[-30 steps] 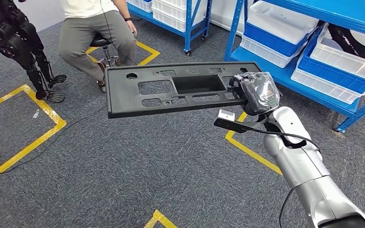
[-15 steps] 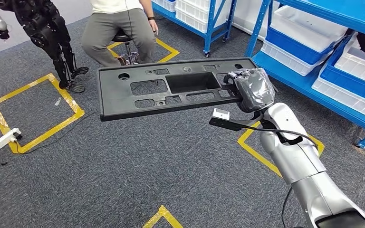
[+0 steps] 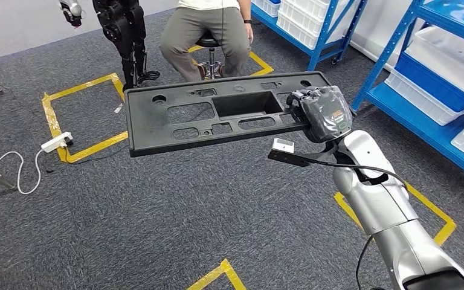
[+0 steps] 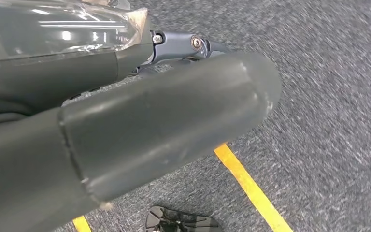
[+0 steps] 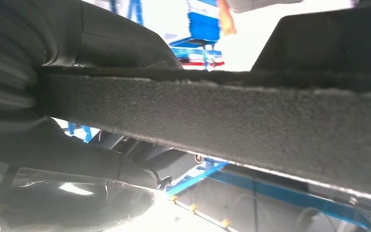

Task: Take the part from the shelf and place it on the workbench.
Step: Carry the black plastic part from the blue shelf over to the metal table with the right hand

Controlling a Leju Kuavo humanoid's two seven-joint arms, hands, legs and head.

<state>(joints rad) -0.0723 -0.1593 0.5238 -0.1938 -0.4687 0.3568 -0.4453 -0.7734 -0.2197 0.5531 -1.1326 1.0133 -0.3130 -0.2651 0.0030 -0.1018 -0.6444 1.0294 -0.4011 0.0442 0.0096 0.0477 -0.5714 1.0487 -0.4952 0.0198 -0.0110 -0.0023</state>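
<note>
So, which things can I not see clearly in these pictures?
- The right hand's fingers, head view: wrapped around the black panel's end and hidden by the hand's back.
- The seated person, head view: cut off by the top edge.
- The left hand, left wrist view: its thick thumb hides the fingers, so open or closed is unclear.
- The workbench: I cannot make one out.
</note>
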